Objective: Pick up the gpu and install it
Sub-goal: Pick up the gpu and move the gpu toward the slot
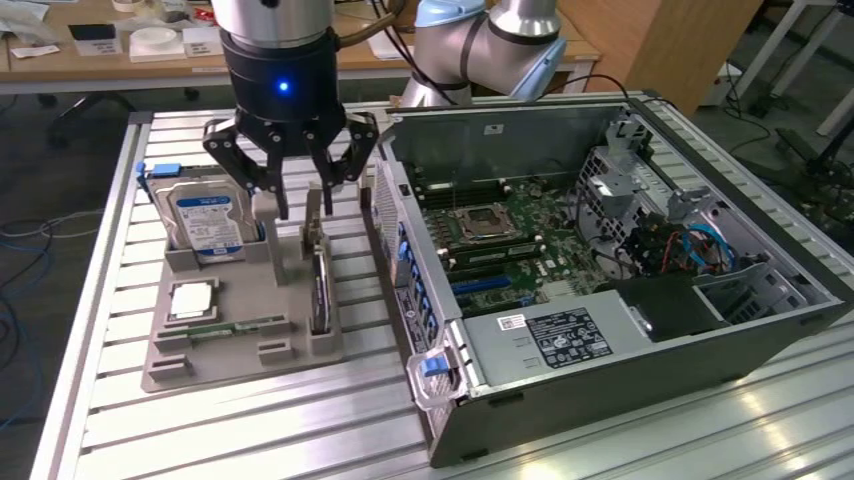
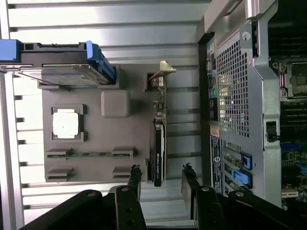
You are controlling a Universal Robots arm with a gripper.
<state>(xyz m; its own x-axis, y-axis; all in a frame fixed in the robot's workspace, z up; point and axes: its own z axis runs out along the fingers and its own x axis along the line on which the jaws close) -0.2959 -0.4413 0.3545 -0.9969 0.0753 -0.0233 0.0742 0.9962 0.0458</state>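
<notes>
The gpu [image 1: 320, 285] stands on its long edge in a slot of the grey holder tray [image 1: 227, 355], its silver bracket end pointing up toward my gripper. In the wrist view the gpu [image 2: 158, 139] is a thin green and black strip on the tray [image 2: 115, 103]. My gripper [image 1: 296, 200] hangs just above the card's upper end, open. Its two black fingertips [image 2: 135, 171] straddle the card's line with a gap on each side, and nothing is held in the gripper [image 2: 161, 170].
The tray also holds a silver hard drive [image 1: 207, 215] in a blue bracket, a square processor chip [image 1: 194, 298] and a narrow memory stick [image 1: 234, 328]. The opened computer case [image 1: 601, 250], motherboard exposed, lies close on the exterior view's right. Its perforated wall [image 2: 235, 96] is near the card.
</notes>
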